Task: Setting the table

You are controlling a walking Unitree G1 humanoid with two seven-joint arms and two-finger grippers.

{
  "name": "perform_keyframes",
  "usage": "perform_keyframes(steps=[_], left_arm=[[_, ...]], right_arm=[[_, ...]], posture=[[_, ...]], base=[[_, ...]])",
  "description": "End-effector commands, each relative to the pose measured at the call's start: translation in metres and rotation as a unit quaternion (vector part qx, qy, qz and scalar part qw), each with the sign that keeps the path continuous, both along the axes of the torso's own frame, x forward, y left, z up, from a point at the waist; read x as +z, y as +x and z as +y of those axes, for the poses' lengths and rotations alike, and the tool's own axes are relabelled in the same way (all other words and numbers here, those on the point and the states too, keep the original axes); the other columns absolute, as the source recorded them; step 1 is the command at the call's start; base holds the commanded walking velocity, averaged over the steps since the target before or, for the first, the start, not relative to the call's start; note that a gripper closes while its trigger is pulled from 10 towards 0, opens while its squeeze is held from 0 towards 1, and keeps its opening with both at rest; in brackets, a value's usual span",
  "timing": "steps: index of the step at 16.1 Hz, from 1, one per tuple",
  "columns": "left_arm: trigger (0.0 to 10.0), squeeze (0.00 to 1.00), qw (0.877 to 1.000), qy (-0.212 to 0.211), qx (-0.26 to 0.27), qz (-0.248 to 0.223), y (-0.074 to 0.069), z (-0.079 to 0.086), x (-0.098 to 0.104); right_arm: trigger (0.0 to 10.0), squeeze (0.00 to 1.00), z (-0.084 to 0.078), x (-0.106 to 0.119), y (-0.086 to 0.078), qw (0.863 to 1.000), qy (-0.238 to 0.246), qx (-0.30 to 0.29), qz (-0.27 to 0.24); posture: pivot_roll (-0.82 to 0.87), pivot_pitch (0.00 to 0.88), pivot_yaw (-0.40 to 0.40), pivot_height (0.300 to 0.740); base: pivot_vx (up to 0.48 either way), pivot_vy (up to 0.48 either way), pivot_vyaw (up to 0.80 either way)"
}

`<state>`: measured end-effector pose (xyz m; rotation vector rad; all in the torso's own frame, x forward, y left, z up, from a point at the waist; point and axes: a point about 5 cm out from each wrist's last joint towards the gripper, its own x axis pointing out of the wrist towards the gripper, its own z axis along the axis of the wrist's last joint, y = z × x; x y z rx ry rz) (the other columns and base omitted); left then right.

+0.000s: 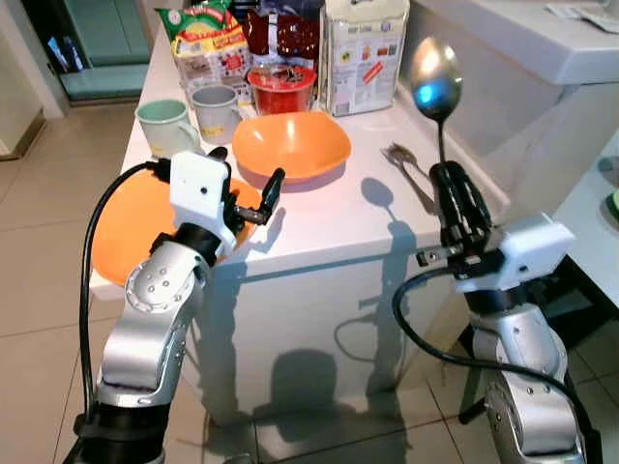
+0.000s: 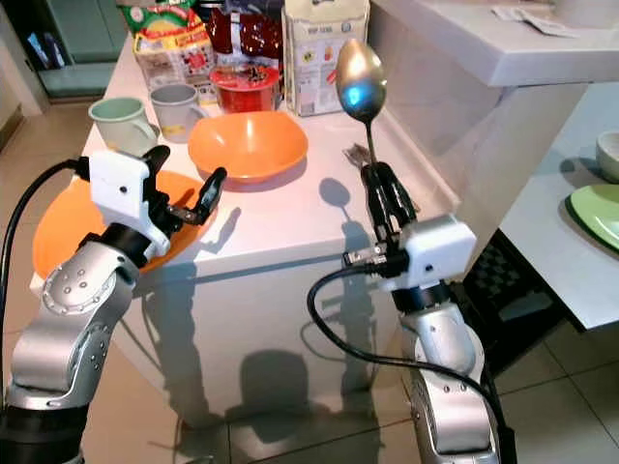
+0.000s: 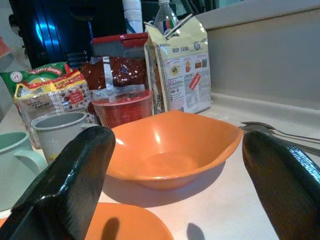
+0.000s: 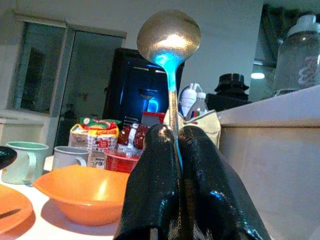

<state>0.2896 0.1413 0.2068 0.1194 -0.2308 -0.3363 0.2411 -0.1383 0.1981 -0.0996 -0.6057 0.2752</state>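
Observation:
My right gripper (image 1: 453,186) is shut on the handle of a metal spoon (image 1: 435,70), which stands upright with its bowl up, off the table's right side. An orange bowl (image 1: 291,143) sits mid-table, and an orange plate (image 1: 135,222) lies at the front left. My left gripper (image 1: 250,179) hangs open just over the plate's right edge, in front of the bowl. More cutlery (image 1: 408,170) lies on the table right of the bowl. In the right wrist view the fingers (image 4: 152,185) pinch the spoon (image 4: 168,40); the left wrist view looks at the bowl (image 3: 172,150).
A green mug (image 1: 164,126) and a grey mug (image 1: 215,108) stand behind the plate. A red cup (image 1: 281,89), snack bags (image 1: 208,43) and a white carton (image 1: 362,53) crowd the back. A white counter (image 1: 522,48) rises on the right. Tiled floor surrounds the table.

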Motion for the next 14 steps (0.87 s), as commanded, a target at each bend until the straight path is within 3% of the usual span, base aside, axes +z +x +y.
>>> perform_keyframes(steps=[1,3,6,14], left_arm=[[10.0,0.00,1.000,0.005,-0.006,-0.008,-0.002,0.000,0.001],[10.0,0.00,1.000,0.002,-0.018,-0.019,-0.004,-0.007,0.003],[10.0,0.00,1.000,0.010,-0.012,-0.027,-0.003,-0.003,0.007],[10.0,0.00,0.999,0.022,-0.018,-0.038,0.000,-0.010,0.009]], right_arm=[[10.0,0.00,0.002,0.005,-0.003,1.000,0.002,0.005,-0.020],[10.0,0.00,-0.001,0.005,-0.004,1.000,0.007,-0.008,-0.026],[10.0,0.00,0.005,0.005,-0.003,1.000,0.007,0.006,-0.029],[10.0,0.00,0.002,0.008,0.002,0.999,-0.004,-0.019,-0.040]], posture=[[0.01,0.000,0.022,0.740],[0.03,0.000,0.013,0.740],[0.03,0.000,0.009,0.740],[0.04,0.000,0.007,0.740]], base=[[0.000,0.000,0.00],[0.000,-0.135,0.00],[0.000,-0.317,0.00],[0.000,-0.450,0.00]])
